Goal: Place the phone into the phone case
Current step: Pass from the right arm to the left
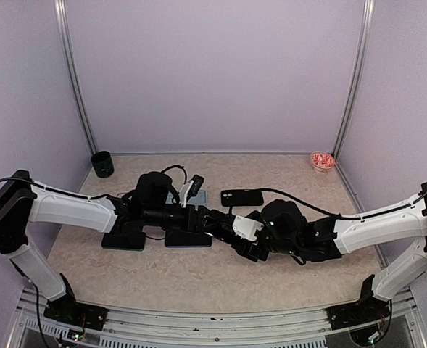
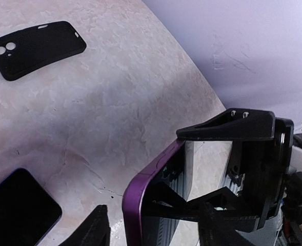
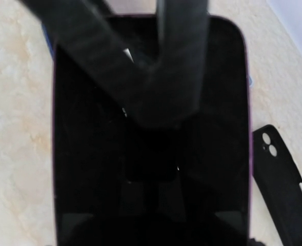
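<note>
1. Top view: soft, even light from overhead; the pale walls (image 1: 213,72) are evenly lit with no hard glare, and only faint shadows lie on the table (image 1: 199,279) beneath the arms
2. The frame uprights (image 1: 75,80) lean outward at 10 and 2 o'clock, a wide-angle distortion
3. Left wrist view: bright; the phone case (image 2: 38,48) at 10 o'clock is crisp, a soft grey shadow crosses the table from 9 o'clock, and the edge of the phone (image 2: 132,215) at 6 o'clock shows a pale sheen
4. Right wrist view: mostly dark; the fingers (image 3: 104,56) at 12 o'clock are smeared out of focus, the screen carries dim reflections, and the case at 4 o'clock is slightly blurred
</note>
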Controlling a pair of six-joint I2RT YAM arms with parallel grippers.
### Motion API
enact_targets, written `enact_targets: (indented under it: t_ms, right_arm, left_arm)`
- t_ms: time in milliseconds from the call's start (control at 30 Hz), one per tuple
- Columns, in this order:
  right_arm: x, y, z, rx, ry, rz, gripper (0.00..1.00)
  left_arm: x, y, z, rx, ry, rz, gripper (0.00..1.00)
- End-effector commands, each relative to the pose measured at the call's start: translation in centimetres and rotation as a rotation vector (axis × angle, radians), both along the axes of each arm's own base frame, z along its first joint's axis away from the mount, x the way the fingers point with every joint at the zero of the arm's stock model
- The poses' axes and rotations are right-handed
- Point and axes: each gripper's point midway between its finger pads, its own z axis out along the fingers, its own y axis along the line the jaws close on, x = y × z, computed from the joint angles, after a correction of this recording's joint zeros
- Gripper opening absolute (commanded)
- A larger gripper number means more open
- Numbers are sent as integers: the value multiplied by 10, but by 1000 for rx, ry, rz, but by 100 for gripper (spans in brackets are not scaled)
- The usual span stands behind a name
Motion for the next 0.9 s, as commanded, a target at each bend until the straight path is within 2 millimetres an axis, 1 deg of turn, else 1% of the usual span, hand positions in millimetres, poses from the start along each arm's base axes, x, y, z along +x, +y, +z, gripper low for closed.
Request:
enact_targets:
  t_ms: [0, 67, 200, 333, 400, 467, 600, 667, 767, 867]
  right_arm:
    - [3, 9, 18, 62, -60, -5, 65]
    - [3, 8, 18, 61, -64, -7, 65]
    - [3, 7, 18, 64, -75, -14, 66]
    - [3, 5, 16, 62, -79, -22, 66]
    - [4, 4, 15, 57, -82, -30, 67]
    - [4, 3, 15, 58, -85, -33, 68]
    - [4, 2, 15, 61, -89, -41, 71]
    - [5, 1, 16, 65, -91, -52, 75]
    - [6, -2, 22, 86, -92, -72, 85]
    - [4, -3, 33, 122, -90, -71, 99]
  left_arm:
    - [-5, -14, 15, -58, -16, -62, 49]
    - [-6, -14, 15, -68, -12, -70, 42]
    - [-9, -16, 17, -84, -11, -82, 25]
    - [-9, -17, 15, -86, -4, -84, 17]
    - [-10, -17, 16, -90, -2, -87, 10]
    - [-10, -17, 15, -91, 2, -84, 6]
    - [-10, -17, 15, -98, 4, -81, 3]
    - [-10, -17, 16, -101, 3, -81, 0]
    - [-10, -16, 18, -107, -5, -74, 0]
    - [-12, -13, 23, -126, -25, -71, 0]
